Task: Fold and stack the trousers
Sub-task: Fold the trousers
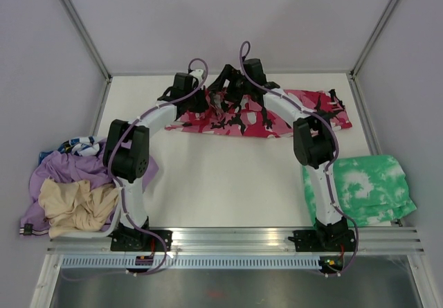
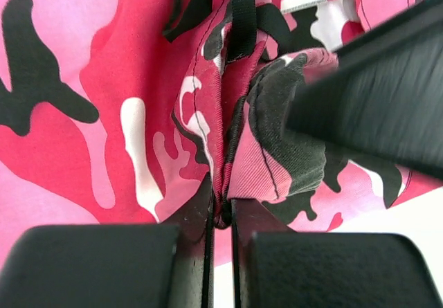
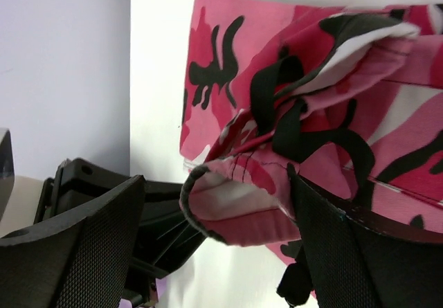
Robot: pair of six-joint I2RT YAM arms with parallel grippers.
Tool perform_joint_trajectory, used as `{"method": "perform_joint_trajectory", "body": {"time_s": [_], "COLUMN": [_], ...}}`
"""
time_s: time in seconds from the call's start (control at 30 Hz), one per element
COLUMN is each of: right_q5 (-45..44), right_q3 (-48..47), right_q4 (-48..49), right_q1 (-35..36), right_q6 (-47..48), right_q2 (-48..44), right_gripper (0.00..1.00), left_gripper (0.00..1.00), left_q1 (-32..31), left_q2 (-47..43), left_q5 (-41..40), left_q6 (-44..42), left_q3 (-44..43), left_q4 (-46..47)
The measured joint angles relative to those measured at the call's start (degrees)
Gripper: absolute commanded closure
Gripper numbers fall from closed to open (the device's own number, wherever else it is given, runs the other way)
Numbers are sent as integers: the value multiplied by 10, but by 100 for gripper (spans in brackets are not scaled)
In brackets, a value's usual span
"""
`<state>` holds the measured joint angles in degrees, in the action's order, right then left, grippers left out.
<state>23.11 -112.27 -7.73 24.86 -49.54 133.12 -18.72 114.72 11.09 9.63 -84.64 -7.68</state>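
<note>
The camouflage trousers [image 1: 277, 114] lie spread across the far side of the table, waist end bunched at the left with black straps. My left gripper [image 1: 211, 100] is shut on a raised fold of the trousers [image 2: 69, 79]; the cloth is pinched between its fingertips in the left wrist view [image 2: 221, 207]. My right gripper [image 1: 228, 90] hovers right beside it, open. In the right wrist view [image 3: 216, 183] a lifted pink hem of the trousers [image 3: 228, 66] hangs between its wide-apart fingers, against the right finger [image 3: 325, 239].
A green-and-white tie-dye garment [image 1: 363, 187] lies at the right near edge. A heap of lilac cloth [image 1: 59, 173] and beige cloth [image 1: 76, 204] sits at the left edge. Walls enclose the table on three sides.
</note>
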Motion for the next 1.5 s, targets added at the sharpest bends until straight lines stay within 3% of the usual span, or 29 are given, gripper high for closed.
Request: {"method": "perform_joint_trajectory", "body": {"time_s": [0.33, 0.53, 0.77, 1.1, 1.37, 1.47, 1.5], "right_q5": [-21, -24, -38, -132, -145, -147, -149], "right_q3": [15, 85, 178, 131, 87, 84, 84], "right_q4": [-8, 26, 69, 99, 84, 64, 59], "right_q1": [-30, -20, 6, 9, 12, 13, 14], "right_q6": [-48, -130, -233, -266, -246, -229, -223], "right_q2": [-38, -96, -102, -48, -7, 0, 3], "right_gripper": [8, 7, 7, 9, 10, 14, 23], "left_gripper": [98, 98, 98, 98, 98, 98, 98], "left_q1": [0, 0, 0, 0, 0, 0, 0], "left_q2": [0, 0, 0, -10, -24, -24, -24], "left_q5": [0, 0, 0, -1, -1, 0, 0], "left_q6": [2, 9, 14, 14, 15, 15, 15], "left_q3": [13, 13, 21, 47, 55, 56, 56], "left_q4": [1, 2, 10, 18, 22, 22, 22]}}
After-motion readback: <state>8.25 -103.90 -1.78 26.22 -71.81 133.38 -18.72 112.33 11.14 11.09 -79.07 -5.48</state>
